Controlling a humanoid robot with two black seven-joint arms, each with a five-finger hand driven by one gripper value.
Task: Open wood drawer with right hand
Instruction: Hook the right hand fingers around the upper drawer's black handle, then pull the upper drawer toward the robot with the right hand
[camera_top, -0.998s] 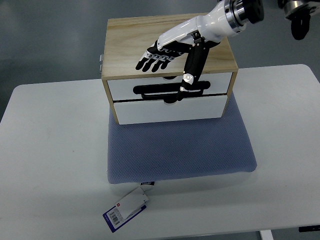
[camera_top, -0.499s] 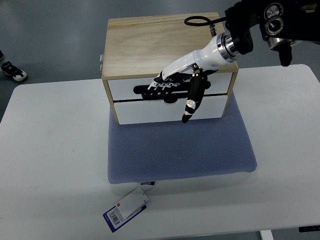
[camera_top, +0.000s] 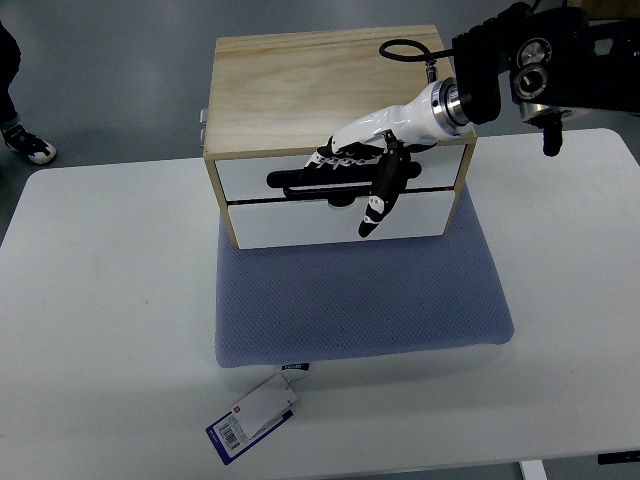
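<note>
Atop a blue-grey cushion (camera_top: 360, 300) on the white table (camera_top: 110, 330), seen from the top view, stands the wood drawer box (camera_top: 330, 95), its long axis running left to right across the picture and its two white drawer fronts facing the near edge of the table. Both drawers sit flush with the box, the upper drawer (camera_top: 245, 180) above the lower drawer (camera_top: 300, 222), the upper with a dark slot handle, the lower with just a small notch at its top edge. Coming in from the right edge, the right hand (camera_top: 362, 160) lies against the upper front, its fingers (camera_top: 325, 163) curled together into the black handle slot (camera_top: 290, 181) while the thumb (camera_top: 380, 195) hangs down apart from them over the lower front. A barcode tag (camera_top: 252, 417) trails from the cushion's near edge. At the far left edge a person's shoe (camera_top: 28, 147) shows on the floor.
</note>
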